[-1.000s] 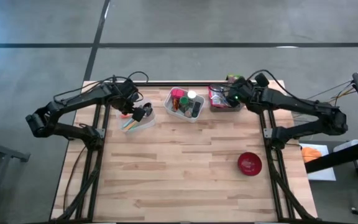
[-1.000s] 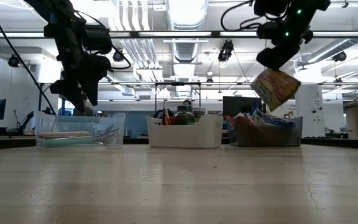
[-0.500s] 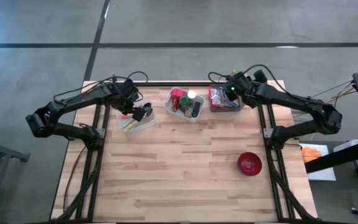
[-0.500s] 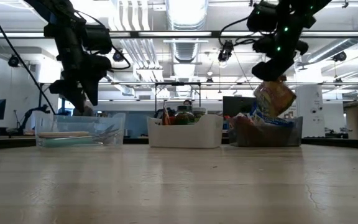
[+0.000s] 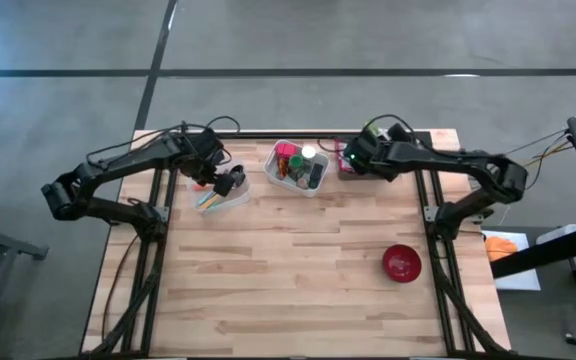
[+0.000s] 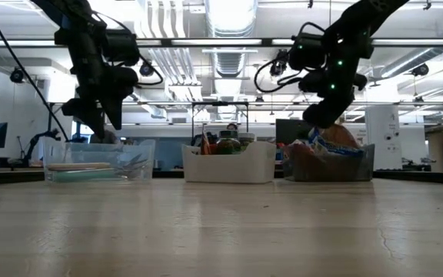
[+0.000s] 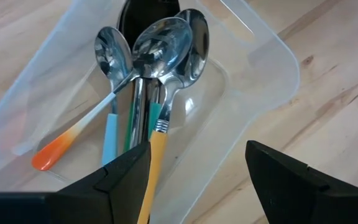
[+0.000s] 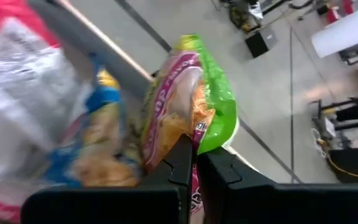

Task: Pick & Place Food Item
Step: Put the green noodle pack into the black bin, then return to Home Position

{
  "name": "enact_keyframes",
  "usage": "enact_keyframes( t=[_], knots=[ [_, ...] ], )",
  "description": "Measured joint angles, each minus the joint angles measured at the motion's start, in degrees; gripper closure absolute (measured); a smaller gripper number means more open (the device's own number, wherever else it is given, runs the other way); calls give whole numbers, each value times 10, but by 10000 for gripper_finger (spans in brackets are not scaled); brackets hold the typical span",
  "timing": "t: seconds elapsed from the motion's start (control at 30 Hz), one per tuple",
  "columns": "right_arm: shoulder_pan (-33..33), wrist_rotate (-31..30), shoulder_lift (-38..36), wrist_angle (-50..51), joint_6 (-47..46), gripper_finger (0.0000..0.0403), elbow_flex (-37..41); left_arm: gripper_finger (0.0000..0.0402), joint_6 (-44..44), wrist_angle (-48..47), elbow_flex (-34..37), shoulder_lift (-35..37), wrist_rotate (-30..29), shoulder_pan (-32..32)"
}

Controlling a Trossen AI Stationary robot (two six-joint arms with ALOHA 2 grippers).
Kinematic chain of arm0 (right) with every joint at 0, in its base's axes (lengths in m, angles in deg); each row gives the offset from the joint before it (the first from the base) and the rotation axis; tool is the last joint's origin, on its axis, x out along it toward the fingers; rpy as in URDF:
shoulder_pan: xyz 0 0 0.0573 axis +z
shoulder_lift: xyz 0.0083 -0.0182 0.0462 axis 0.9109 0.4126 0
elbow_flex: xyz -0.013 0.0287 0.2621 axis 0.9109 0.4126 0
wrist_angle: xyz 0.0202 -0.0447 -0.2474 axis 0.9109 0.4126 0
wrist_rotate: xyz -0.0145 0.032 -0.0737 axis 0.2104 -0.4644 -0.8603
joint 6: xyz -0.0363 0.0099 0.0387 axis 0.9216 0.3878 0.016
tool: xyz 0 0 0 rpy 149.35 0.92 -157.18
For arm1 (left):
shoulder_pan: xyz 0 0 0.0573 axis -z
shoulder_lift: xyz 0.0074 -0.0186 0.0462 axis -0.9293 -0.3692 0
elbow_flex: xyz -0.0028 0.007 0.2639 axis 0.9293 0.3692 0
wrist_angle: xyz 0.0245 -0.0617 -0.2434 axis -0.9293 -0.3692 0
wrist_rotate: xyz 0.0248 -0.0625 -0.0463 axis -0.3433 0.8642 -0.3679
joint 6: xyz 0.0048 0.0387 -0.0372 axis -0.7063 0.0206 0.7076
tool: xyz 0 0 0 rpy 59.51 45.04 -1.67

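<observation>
A snack packet (image 8: 188, 93), green, pink and orange, is held in my shut right gripper (image 8: 196, 165). In the low view the packet (image 6: 337, 138) hangs down into the clear bin of snack bags (image 6: 360, 165) at the table's far right, below my right gripper (image 6: 321, 115). Whether it rests on the other bags, I cannot tell. My left gripper (image 7: 197, 174) stands open above the clear bin of spoons (image 5: 223, 192) at the far left, touching nothing. My right gripper pinches the packet at its green edge (image 8: 199, 135) between its two fingers. The fingers slant downward from the table's right side. The packet hangs below them, with its lower part behind the snack bin's wall.
A white bin (image 5: 298, 168) with bottles and jars stands between the two clear bins along the far edge. A red bowl (image 5: 401, 263) sits near the right edge, closer to the front. Bare wood fills the middle and near part of the table.
My right gripper has gone down and toward the table's left edge with the packet, tipping more steeply. The packet, earlier hanging clear above the snack bin, now dips into it. My left gripper has kept still.
</observation>
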Motion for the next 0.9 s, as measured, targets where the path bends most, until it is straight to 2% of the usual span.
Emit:
enact_keyframes(
  t=[0.2, 0.43, 0.57, 0.73, 0.9],
  knots=[
    [24, 24, 28, 15, -68, 395, 1, 134, 0, 0, 0, 0, 0, 5],
    [26, 89, 50, 31, -99, 395, 2, 134, 0, 0, 0, 0, 0, 6],
    [26, 150, 35, 53, -128, 388, 2, 134, 0, 0, 0, 0, 16, 6],
    [26, 225, -8, 73, -133, 322, 2, 134, 16, 7, 0, 10, 30, 6],
    [26, 260, -67, 84, -155, 239, 2, 134, 26, 40, 0, 49, 62, 15]
  ],
)
